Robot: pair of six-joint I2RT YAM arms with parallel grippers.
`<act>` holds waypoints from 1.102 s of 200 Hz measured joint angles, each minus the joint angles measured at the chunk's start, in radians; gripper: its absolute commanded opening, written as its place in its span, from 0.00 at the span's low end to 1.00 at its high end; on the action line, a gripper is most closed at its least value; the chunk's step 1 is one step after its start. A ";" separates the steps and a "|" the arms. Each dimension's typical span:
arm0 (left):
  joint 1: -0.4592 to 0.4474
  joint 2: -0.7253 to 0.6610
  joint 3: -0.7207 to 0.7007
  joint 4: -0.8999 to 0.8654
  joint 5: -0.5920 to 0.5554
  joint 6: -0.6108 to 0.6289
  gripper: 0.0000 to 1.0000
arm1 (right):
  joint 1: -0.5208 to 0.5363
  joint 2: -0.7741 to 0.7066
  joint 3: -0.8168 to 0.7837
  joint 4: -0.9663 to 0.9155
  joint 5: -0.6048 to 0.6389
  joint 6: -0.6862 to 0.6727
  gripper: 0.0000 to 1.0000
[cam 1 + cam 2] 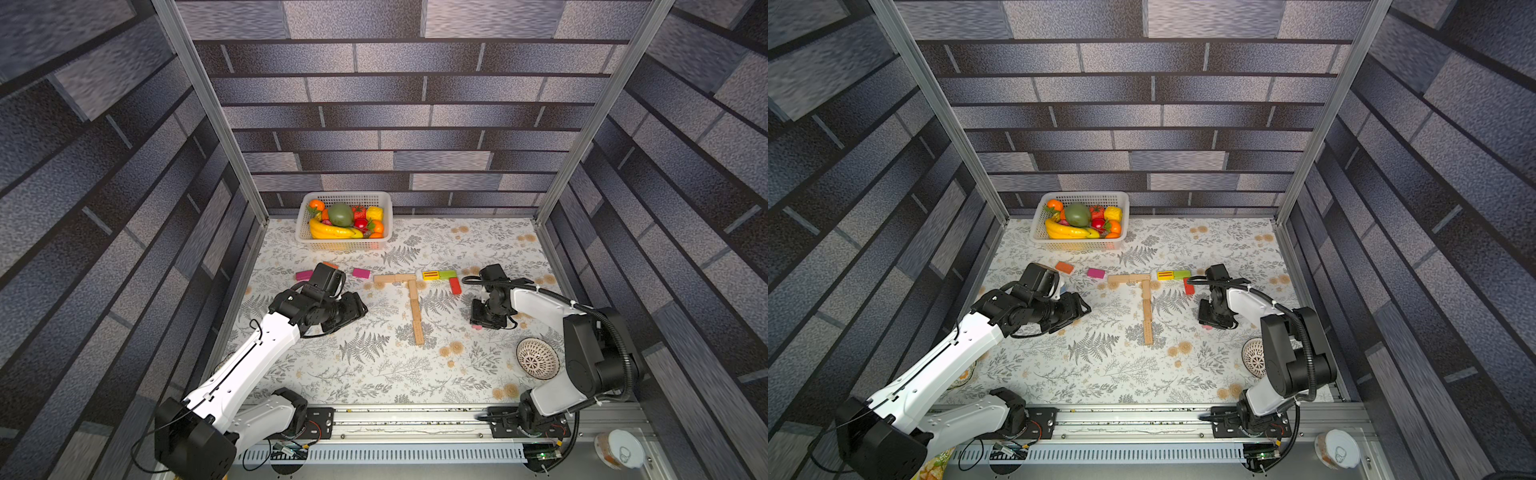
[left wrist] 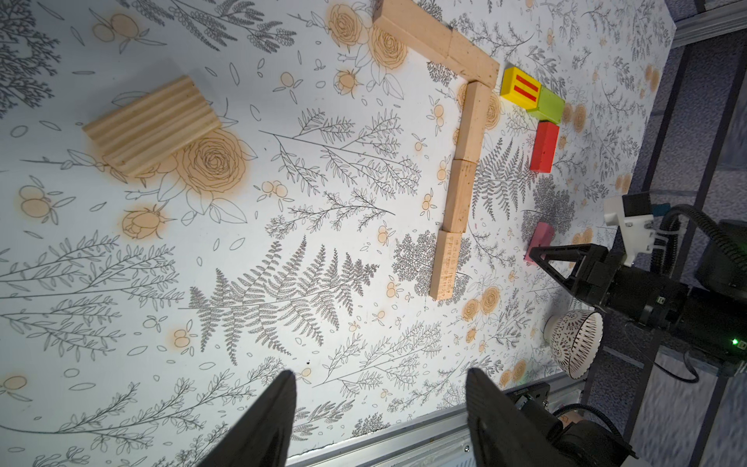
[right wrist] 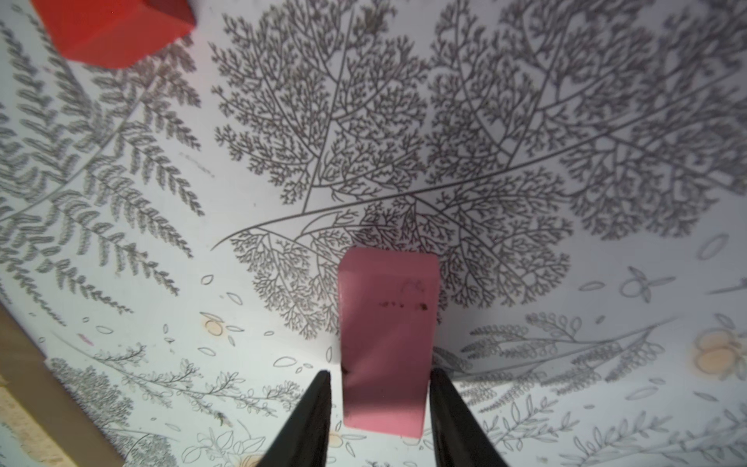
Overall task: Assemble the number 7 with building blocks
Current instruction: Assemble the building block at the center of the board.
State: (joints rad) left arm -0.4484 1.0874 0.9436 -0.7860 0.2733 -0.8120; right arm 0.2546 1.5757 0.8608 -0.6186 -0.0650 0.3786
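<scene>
The number 7 (image 1: 414, 299) seems already laid out on the tabletop (image 1: 365, 374). Two tan blocks make the short bar (image 1: 390, 278), and three more run end to end down from it as the stem (image 1: 417, 328), all touching, with only a slight bend. Just beside the bar lie a yellow block (image 1: 431, 274) and a green block (image 1: 447, 274), touching each other, with a red block (image 1: 455, 285) under the green one. I think this may be a second, coloured 7 that is only begun. The right gripper (image 3: 380, 372) is low over a pink block (image 3: 388, 315), which lies flat between the stem and the right arm. Its jaws stand close on both sides, but a thin strip of tabletop shows at one side, so I judge the block not yet clamped. The left gripper (image 2: 380, 374) hangs with its jaws wide apart and holds nothing. A magenta block (image 1: 361, 273) lies unused.
</scene>
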 measured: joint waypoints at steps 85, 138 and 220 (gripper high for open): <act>0.019 -0.055 -0.051 0.001 0.014 -0.018 0.69 | 0.035 0.018 0.021 -0.005 0.023 -0.070 0.33; 0.032 -0.057 -0.072 0.001 0.026 -0.031 0.69 | 0.082 0.098 0.130 -0.036 0.018 -0.135 0.33; 0.061 -0.097 -0.108 -0.003 0.045 -0.030 0.70 | 0.086 0.225 0.267 -0.063 -0.015 -0.216 0.33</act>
State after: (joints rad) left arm -0.3870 0.9901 0.8352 -0.7895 0.3183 -0.8417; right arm 0.3408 1.8011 1.1282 -0.6811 -0.0803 0.1627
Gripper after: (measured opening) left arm 0.696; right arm 0.335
